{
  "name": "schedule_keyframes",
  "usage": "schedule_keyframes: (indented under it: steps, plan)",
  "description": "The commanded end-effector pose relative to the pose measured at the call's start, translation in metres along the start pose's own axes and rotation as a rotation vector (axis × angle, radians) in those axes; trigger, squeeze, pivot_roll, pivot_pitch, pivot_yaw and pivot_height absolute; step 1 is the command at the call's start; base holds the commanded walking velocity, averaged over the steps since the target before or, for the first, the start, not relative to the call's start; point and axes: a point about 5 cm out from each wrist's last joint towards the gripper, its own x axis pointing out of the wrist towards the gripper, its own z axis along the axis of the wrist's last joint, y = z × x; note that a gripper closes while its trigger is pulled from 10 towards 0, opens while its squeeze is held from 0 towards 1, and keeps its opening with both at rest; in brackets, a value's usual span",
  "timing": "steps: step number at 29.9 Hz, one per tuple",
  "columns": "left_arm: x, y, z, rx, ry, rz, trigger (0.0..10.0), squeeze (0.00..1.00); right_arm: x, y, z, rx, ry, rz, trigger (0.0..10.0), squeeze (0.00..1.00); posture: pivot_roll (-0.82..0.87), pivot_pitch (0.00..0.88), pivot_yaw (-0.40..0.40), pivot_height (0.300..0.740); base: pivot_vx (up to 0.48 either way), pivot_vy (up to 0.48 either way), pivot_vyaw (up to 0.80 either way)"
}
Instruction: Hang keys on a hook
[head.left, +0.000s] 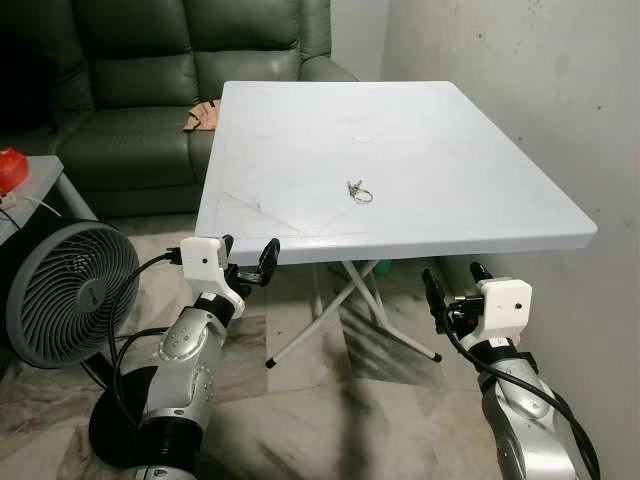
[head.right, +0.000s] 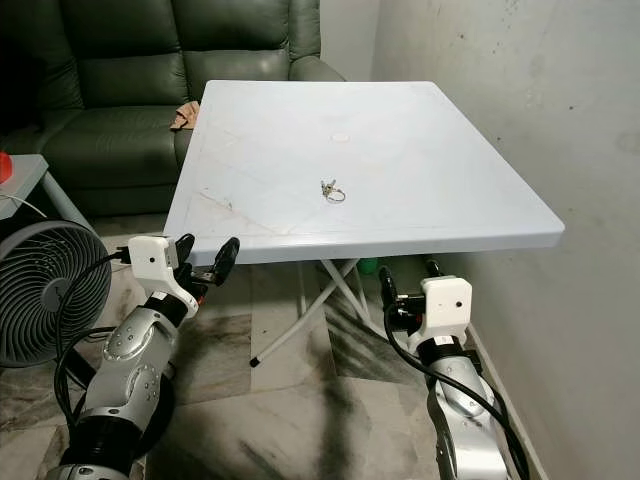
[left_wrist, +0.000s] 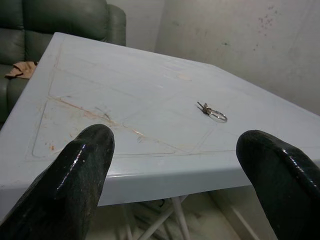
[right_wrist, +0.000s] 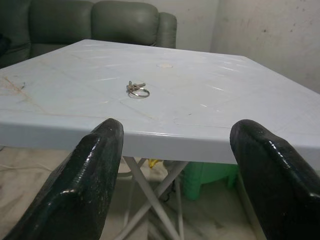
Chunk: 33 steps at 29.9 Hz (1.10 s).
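Pale folding surface (head.left: 480, 190) carries the keys (head.left: 359, 191) near its middle, beyond both low hands. Right hand (head.left: 452, 289) and left hand (head.left: 247, 262), fingers apart, sit about equally far.

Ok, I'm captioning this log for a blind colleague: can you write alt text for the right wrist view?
A small bunch of keys on a ring lies on a pale blue table, seen from just above its near edge between the right gripper and its two black fingers, jaws wide open. A dark green sofa stands behind the table.
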Motion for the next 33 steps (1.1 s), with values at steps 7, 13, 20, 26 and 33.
schedule_keyframes:
  steps: [7,13,20,26,33]
  plan:
    - [0.0027,-0.0024,0.006,0.002,-0.012,-0.006,10.0,0.0,0.0002,-0.0024,0.0056,0.014,-0.018,-0.004,10.0,0.0,-0.02,0.0,-0.026,0.711,0.276,0.0,0.0]
    - [0.0033,-0.0034,0.0057,0.006,-0.008,-0.009,10.0,0.0,0.0005,-0.0021,0.0058,0.004,-0.018,0.002,10.0,0.0,-0.02,0.0,-0.026,0.711,0.291,0.0,0.0]
    - [0.004,-0.0039,0.0061,0.011,-0.005,-0.01,10.0,0.0,0.0006,-0.0016,0.0063,-0.034,-0.017,0.018,10.0,0.0,-0.02,0.0,-0.025,0.711,0.294,0.0,0.34]
    - [0.0051,-0.0044,0.0066,0.012,-0.006,-0.012,10.0,0.0,0.0013,-0.0005,0.0059,-0.013,-0.019,0.025,10.0,0.0,-0.02,0.0,-0.023,0.711,0.294,0.0,0.8]
    - [0.006,-0.0041,0.0073,0.014,-0.006,-0.011,10.0,0.0,0.0027,-0.0017,0.006,0.008,-0.019,0.008,10.0,0.0,-0.02,0.0,-0.022,0.711,0.293,0.0,0.0]
